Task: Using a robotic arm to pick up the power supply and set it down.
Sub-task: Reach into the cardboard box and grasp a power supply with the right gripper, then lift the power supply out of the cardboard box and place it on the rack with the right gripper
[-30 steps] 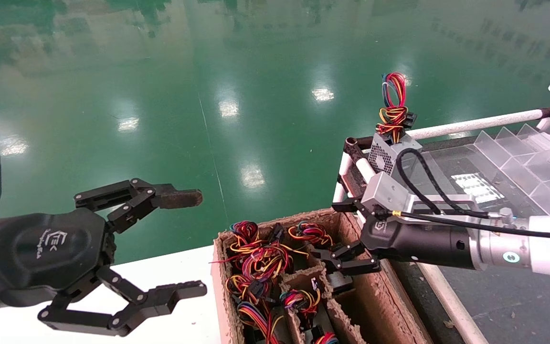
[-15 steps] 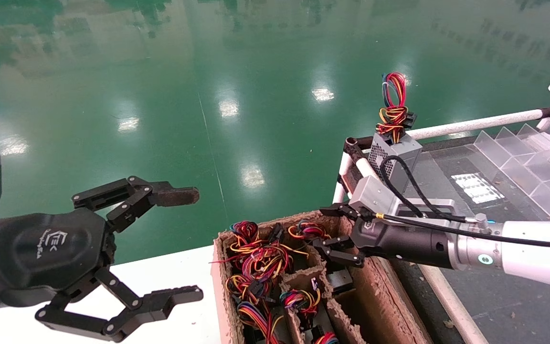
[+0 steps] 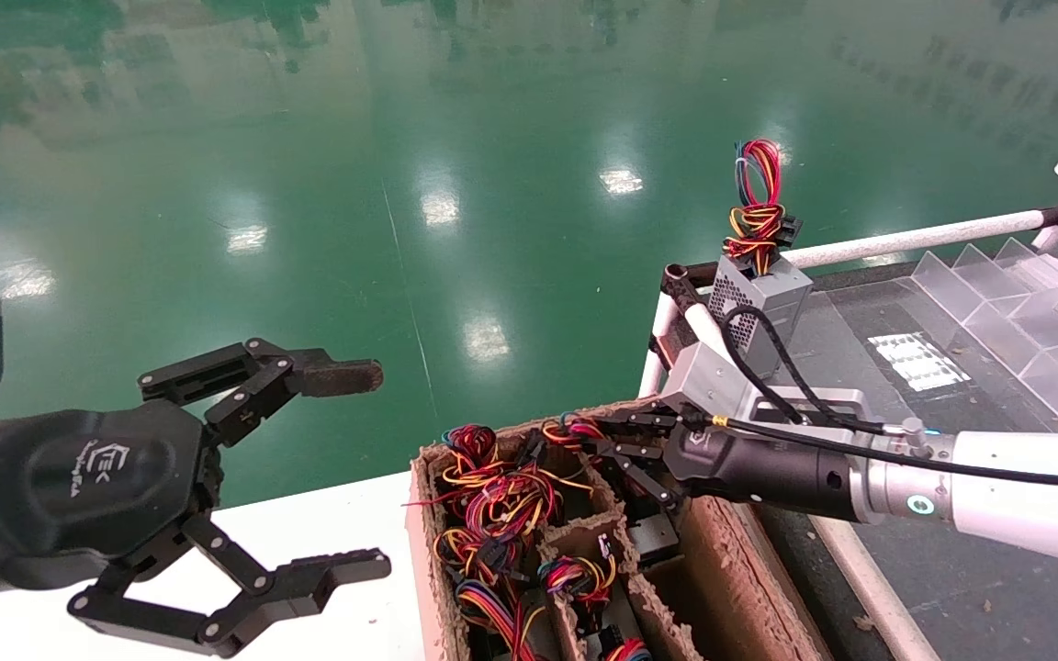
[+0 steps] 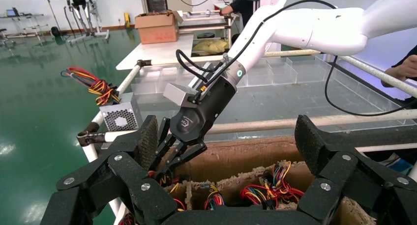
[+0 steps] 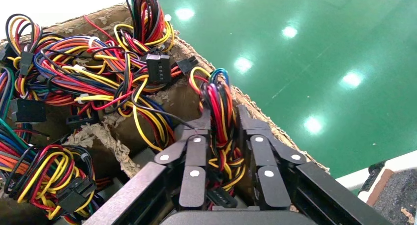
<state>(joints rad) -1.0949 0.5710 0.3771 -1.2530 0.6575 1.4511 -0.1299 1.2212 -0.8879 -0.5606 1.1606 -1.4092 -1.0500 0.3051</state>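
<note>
My right gripper point(image 3: 604, 442) reaches into the far corner cell of the cardboard box point(image 3: 722, 560). Its fingers stand close on either side of the red-yellow-black wire tail point(image 5: 219, 99) of a power supply whose grey body is hidden below, and the bundle fills the gap between them. The left wrist view shows that same gripper point(image 4: 164, 167) dipping into the box. Another power supply point(image 3: 759, 294) stands upright on the rack's corner with its wires pointing up. My left gripper point(image 3: 375, 470) hangs open over the white table, left of the box, holding nothing.
Other box cells hold several more wire bundles point(image 3: 501, 500) between torn cardboard dividers point(image 3: 584, 528). The rack has white tube rails point(image 3: 915, 240) and clear plastic dividers point(image 3: 1025, 303). A white table point(image 3: 354, 523) lies under my left gripper, with green floor beyond.
My right gripper has moved left and down into the box's far corner cell, and its fingers have closed in around the wire tail. My left gripper has barely shifted.
</note>
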